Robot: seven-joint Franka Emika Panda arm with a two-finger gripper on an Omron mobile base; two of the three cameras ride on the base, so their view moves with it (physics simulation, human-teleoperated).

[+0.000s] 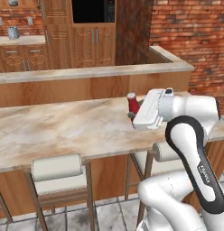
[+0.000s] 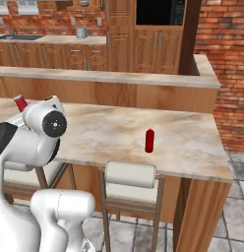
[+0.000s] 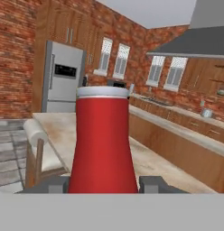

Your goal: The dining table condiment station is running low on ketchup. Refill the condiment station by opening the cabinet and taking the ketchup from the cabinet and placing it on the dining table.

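The ketchup (image 1: pixel 131 103), a slim red bottle with a pale cap, stands upright between my gripper's (image 1: pixel 132 113) fingers over the dining table (image 1: pixel 64 131). My gripper is shut on it, with the hand lying level and reaching in from the right. In the hand view the ketchup (image 3: pixel 103 144) stands close up, and a dark fingertip (image 3: pixel 57 185) flanks its base on each side. From the right base view only the ketchup's top (image 2: pixel 19 103) peeks past the arm. Whether its base touches the tabletop is hidden. An upper wooden cabinet (image 2: pixel 60 6) is cut off at the top edge.
A second slim red bottle (image 2: pixel 149 141) stands on the table's marble top (image 2: pixel 193 142) toward its right end. The raised wooden ledge (image 1: pixel 86 72) runs along the table's far side. Cushioned stools (image 1: pixel 57 169) (image 2: pixel 130 174) sit under the near edge.
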